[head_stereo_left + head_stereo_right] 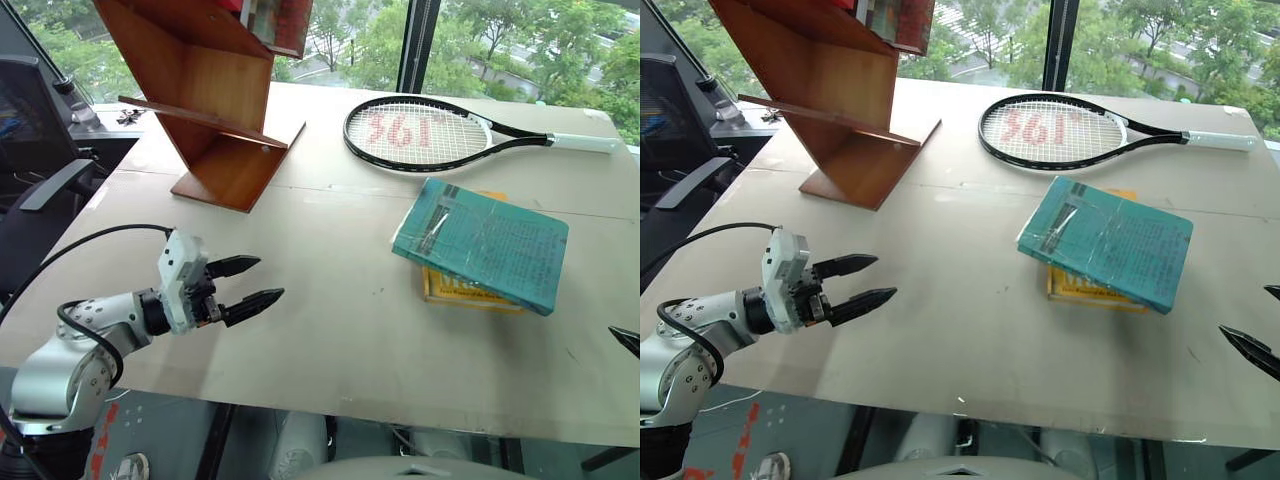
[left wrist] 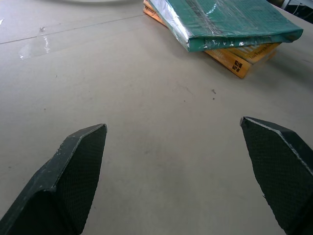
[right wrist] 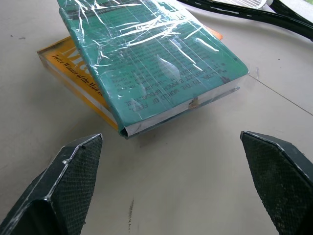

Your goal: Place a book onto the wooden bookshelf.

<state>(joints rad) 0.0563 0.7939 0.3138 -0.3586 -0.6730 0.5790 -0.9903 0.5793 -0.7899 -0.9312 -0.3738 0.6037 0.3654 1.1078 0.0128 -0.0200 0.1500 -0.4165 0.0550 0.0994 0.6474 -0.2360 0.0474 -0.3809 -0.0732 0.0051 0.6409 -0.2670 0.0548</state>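
The teal-green book, wrapped in glossy plastic, lies askew on top of a yellow book at the right of the table. The reddish-brown wooden bookshelf of slanted boards stands at the far left corner. My left gripper hovers open over the near left of the table, pointing right toward the book, well short of it. My right gripper is open at the near right edge, its fingers spread just in front of the book's corner, touching nothing.
A black tennis racket with red lettering lies at the back of the table, behind the books. A dark office chair stands off the table's left side. Bare tabletop separates the books from the bookshelf.
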